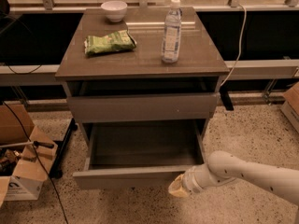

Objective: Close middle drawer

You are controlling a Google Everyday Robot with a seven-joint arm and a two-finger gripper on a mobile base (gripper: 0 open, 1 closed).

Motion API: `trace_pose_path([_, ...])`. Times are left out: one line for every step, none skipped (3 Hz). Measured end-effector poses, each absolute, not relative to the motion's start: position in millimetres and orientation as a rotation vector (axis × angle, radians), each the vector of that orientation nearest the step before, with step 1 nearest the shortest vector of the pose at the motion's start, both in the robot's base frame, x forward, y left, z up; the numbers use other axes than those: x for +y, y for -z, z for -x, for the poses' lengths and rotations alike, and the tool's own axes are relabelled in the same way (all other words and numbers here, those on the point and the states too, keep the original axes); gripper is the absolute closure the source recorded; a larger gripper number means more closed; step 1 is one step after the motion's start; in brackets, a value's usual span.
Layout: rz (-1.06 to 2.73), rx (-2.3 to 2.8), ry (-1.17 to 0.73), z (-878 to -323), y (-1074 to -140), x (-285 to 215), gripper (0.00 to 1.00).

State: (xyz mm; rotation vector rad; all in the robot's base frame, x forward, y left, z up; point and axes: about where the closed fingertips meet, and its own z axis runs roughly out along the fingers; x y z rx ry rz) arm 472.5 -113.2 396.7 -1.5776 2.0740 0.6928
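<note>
**Cardboard boxes** – on the floor at far left, apart from the cabinet and out of the drawer's path.

**Green snack bag**, **white bowl**, **water bottle** – on the tabletop, the bottle upright. None has a part in the task, though a hard shove to the cabinet might rock the bottle.

**Middle drawer** – pulled far out beneath the upper front, which sits much further back. It is wide and grey-brown, with a plain flat front and no handle. The box is deep and darker grey inside.

**End effector** – low, at the right end of the drawer's front, touching it or just beside it. With no handle to grasp, it is probably placed there to push the front inward. It holds nothing, and how far open it is cannot be told.
</note>
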Motion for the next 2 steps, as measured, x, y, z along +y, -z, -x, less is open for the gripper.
trace_pose_path([1.578, 2.074, -0.693, -473, -397, -113, 1.0])
trace_pose_path([1.582, 1.975, -0.559, -521, -394, -108, 1.0])
